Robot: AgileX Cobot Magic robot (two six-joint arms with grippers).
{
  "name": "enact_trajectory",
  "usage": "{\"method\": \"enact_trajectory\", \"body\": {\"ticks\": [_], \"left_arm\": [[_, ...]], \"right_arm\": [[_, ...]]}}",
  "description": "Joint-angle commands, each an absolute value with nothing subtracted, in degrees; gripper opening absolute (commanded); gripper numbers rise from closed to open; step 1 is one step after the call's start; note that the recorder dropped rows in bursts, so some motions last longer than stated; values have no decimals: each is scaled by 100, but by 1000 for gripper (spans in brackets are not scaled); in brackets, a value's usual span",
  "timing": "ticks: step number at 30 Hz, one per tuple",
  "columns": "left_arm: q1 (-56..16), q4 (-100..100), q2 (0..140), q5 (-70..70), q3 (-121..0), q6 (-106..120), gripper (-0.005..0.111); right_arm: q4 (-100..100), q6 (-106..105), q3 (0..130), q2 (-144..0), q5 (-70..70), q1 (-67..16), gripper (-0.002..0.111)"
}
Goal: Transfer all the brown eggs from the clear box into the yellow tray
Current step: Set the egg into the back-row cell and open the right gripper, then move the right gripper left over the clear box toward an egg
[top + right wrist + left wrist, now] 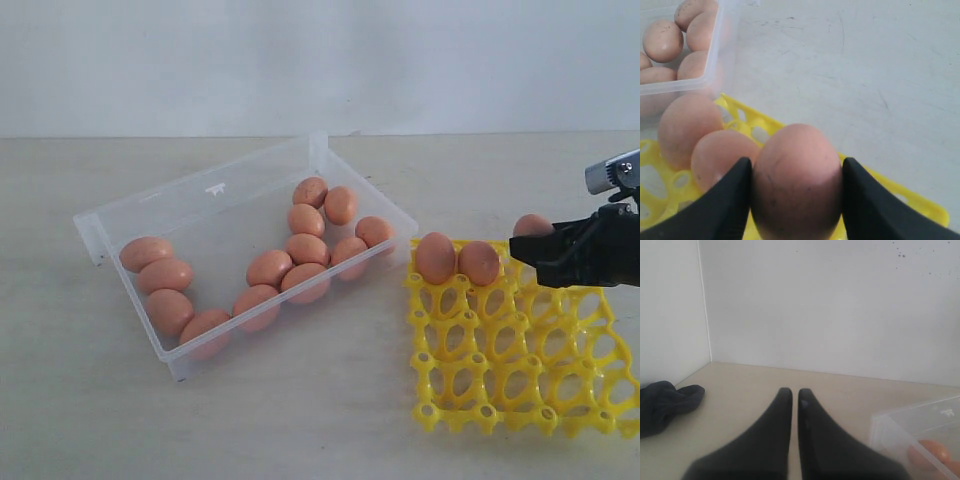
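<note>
The right hand (795,165) grips one egg (796,195) between half-spread fingers, over the far row of the tray (485,415), beside two eggs (435,257) seated there. The other eggs (307,248) lie in the box (200,205), left of the tray on the tabletop (330,400). The left hand (791,392) is closed on nothing, near a box corner.

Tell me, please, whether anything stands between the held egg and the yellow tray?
Nothing visible does. The right end effector holds the egg just over the tray's back row, beside two seated eggs. What lies right below it is hidden by the end effector.
</note>
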State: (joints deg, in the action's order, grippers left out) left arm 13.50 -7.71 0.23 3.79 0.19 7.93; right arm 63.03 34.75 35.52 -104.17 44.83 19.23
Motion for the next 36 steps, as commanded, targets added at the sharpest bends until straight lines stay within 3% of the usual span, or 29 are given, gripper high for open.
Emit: {"method": "enact_trajectory", "body": {"ticks": [1,9,16,21,26,28,34,36], "left_arm": [[1345,-770,0,305,0,807,4],[1345,-770,0,305,0,807,4],[1345,-770,0,305,0,807,4],[1345,-770,0,290,0,807,4],[1345,-770,0,290,0,807,4],[1345,-770,0,290,0,807,4],[1345,-770,0,290,0,807,4],[1345,-770,0,290,0,807,4]], "right_arm": [[6221,3401,3551,-10585,4612,1944,9],[6197,3346,3551,-10736,4746,1944,42],[6184,3331,3551,-10736,5066,1944,56],[5850,3304,3551,-10736,5323,1944,57],[5553,3835,3551,-10336,6996,1932,56],[5501,4487,3563,-10120,6996,1792,51],[6674,5253,4465,-9858,5778,408,3],[7400,5927,5043,-9870,4836,-258,0]]}}
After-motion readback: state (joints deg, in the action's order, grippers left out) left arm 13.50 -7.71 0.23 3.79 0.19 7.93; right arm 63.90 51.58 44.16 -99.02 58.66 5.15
